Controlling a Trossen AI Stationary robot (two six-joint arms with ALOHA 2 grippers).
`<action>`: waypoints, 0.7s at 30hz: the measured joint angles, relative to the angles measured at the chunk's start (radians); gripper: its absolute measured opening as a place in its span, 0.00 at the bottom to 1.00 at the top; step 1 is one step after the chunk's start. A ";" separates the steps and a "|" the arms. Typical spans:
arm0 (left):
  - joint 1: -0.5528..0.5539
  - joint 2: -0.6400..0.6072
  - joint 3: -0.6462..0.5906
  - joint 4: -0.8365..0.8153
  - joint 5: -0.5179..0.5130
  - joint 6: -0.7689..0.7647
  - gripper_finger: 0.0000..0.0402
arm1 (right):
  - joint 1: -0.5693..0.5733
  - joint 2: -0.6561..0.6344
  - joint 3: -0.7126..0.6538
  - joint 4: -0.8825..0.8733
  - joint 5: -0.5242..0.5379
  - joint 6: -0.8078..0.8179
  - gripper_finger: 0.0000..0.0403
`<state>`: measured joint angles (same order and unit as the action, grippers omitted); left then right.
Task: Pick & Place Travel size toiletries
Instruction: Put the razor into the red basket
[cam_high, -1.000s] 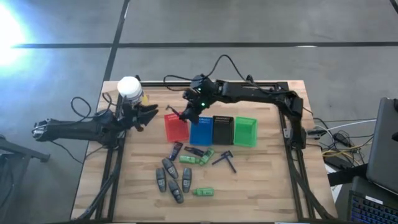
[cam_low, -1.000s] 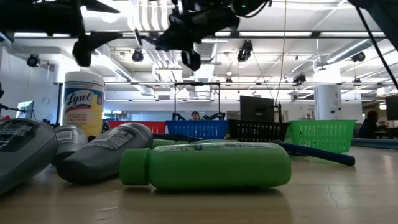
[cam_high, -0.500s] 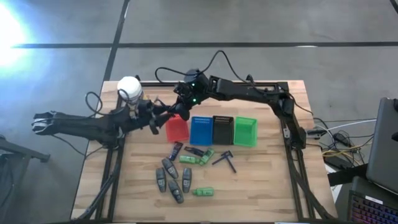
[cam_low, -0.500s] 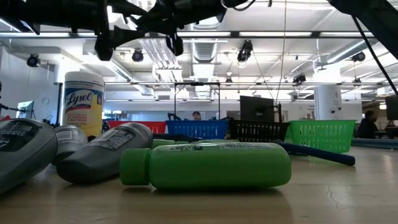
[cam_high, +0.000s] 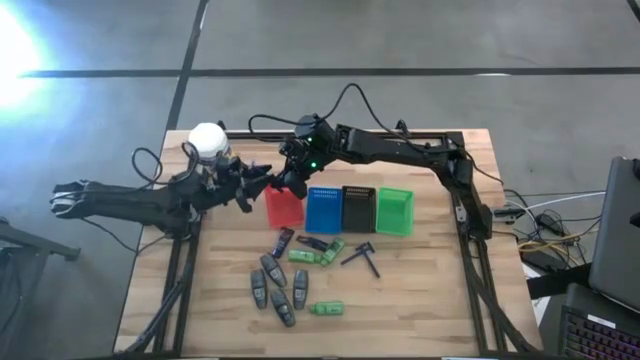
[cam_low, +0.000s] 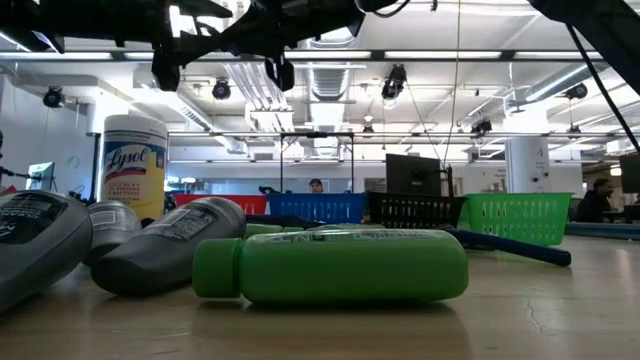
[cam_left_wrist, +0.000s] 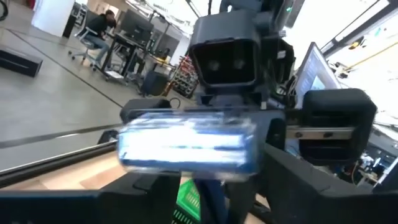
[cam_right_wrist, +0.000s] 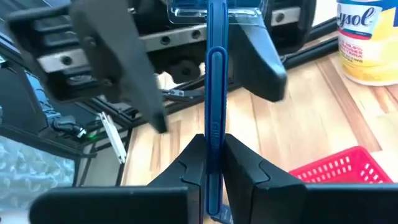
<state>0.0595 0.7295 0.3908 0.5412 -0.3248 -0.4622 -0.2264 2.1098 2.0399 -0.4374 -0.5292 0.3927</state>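
My right gripper (cam_high: 284, 180) is shut on a blue razor (cam_right_wrist: 213, 93) in the air, left of the red basket (cam_high: 284, 207). The razor's pale head (cam_left_wrist: 186, 145) points at my left gripper (cam_high: 256, 188). That gripper is open, and its dark fingers (cam_right_wrist: 118, 81) stand on either side of the head. I cannot tell whether they touch it. More toiletries lie on the wood toward the near edge: grey tubes (cam_high: 271, 284), green tubes (cam_high: 326, 309) and a dark razor (cam_high: 362, 255). My right gripper pinches the razor's blue handle (cam_right_wrist: 213, 142) between its two fingers. The fingers come from the table's right, tipped slightly down, and lie along the handle. The razor is lifted clear, and its head sticks out beyond the fingertips toward my left gripper.
Red, blue (cam_high: 323, 209), black (cam_high: 358, 209) and green (cam_high: 394, 211) baskets stand in a row at mid table. A white-lidded yellow wipes jar (cam_high: 208, 143) stands at the far left corner. In the low view a green tube (cam_low: 330, 265) and grey tubes (cam_low: 170, 245) lie close.
Both grippers have closed in on each other. My right gripper carried the razor toward the table's left edge, from over the baskets, and rose a little. My left gripper moved right until its fingers flank the razor's head.
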 joint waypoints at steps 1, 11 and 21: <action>0.000 0.000 0.000 -0.001 -0.004 0.000 0.49 | 0.002 0.000 0.000 0.001 -0.002 0.000 0.07; 0.004 0.000 -0.002 0.007 -0.016 0.006 0.38 | 0.008 -0.003 0.000 0.037 -0.003 0.011 0.07; 0.004 -0.001 -0.002 0.008 0.040 0.053 0.13 | 0.011 -0.005 0.000 0.032 -0.001 0.003 0.07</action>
<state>0.0635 0.7288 0.3889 0.5489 -0.2847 -0.4092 -0.2153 2.1051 2.0396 -0.4052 -0.5306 0.3958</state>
